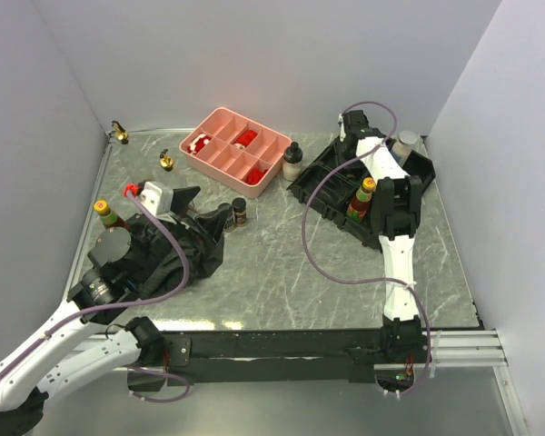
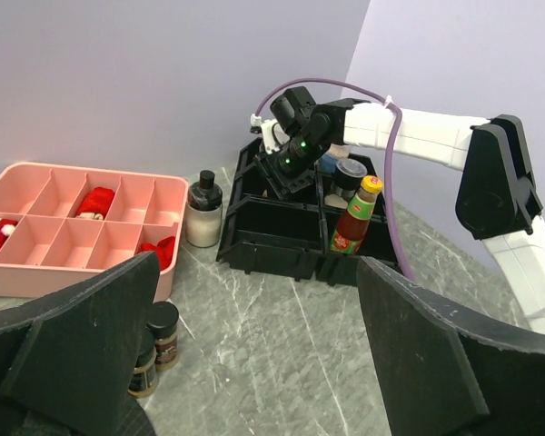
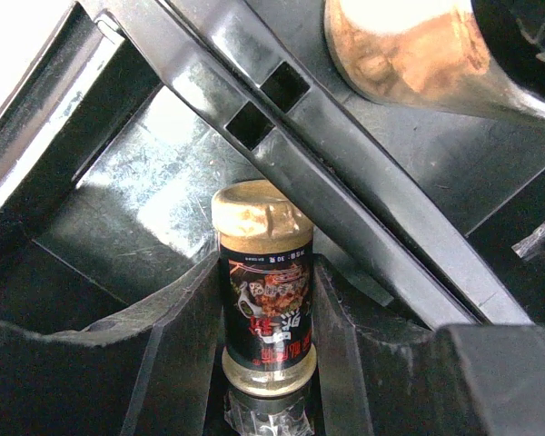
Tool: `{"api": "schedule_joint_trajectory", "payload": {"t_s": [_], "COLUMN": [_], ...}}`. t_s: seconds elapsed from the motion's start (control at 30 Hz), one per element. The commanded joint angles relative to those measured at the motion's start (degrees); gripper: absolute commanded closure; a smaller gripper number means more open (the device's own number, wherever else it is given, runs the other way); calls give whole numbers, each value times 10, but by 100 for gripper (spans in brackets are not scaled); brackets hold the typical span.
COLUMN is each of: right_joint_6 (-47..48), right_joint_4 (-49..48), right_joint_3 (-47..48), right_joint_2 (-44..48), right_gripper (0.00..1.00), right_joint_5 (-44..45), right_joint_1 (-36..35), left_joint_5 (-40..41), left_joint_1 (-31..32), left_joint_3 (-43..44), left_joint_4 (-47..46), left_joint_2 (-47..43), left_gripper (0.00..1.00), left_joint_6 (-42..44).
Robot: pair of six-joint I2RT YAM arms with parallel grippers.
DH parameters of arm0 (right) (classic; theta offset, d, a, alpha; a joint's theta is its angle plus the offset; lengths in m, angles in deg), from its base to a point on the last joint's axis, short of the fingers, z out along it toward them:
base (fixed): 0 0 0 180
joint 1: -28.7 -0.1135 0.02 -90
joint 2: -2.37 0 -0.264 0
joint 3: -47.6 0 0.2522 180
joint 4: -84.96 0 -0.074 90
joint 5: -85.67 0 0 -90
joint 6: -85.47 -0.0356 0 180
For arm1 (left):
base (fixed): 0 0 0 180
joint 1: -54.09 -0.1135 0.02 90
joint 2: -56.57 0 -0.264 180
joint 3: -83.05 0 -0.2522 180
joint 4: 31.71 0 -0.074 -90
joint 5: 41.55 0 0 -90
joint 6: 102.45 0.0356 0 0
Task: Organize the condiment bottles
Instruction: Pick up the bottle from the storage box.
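Right gripper point(image 3: 268, 304) closed on dark-label spice jar point(image 3: 265, 272), jar over floor of one compartment in black rack point(image 3: 363, 154), close beside divider. Lower straight until base rests, only then release; not knock divider. Left gripper point(image 2: 259, 341) wide open, empty

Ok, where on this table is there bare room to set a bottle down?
The widest bare marble is the near middle, between the black cloth and the right arm. Another patch lies right of that arm. The far side is crowded: the pink tray, a black-lidded shaker and the black rack sit close together.
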Motion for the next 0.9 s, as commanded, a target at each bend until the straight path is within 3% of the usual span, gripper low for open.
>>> {"api": "schedule_joint_trajectory", "payload": {"t_s": [0.0,0.1,0.47,0.87], "right_joint_6": [-4,-3,-5,-75], "right_joint_4": [-13,-27,-76,-71], "right_joint_3": [-25,-30,-47,-42], "right_joint_2": [22,42,139,220], "right_gripper": [80,88,93,98], "right_joint_5": [-7,7,2,-91], "right_joint_1": [1,0,-1,0], "left_joint_5": [4,5,10,23], "left_joint_1": [-1,0,-1,-1], "left_joint_3": [7,6,17,69], "left_joint_4": [-23,-24,-20,8], "left_joint_2": [2,-1,4,47], "left_gripper": [4,4,4,4], "left_joint_6": [11,10,-8,-96]}}
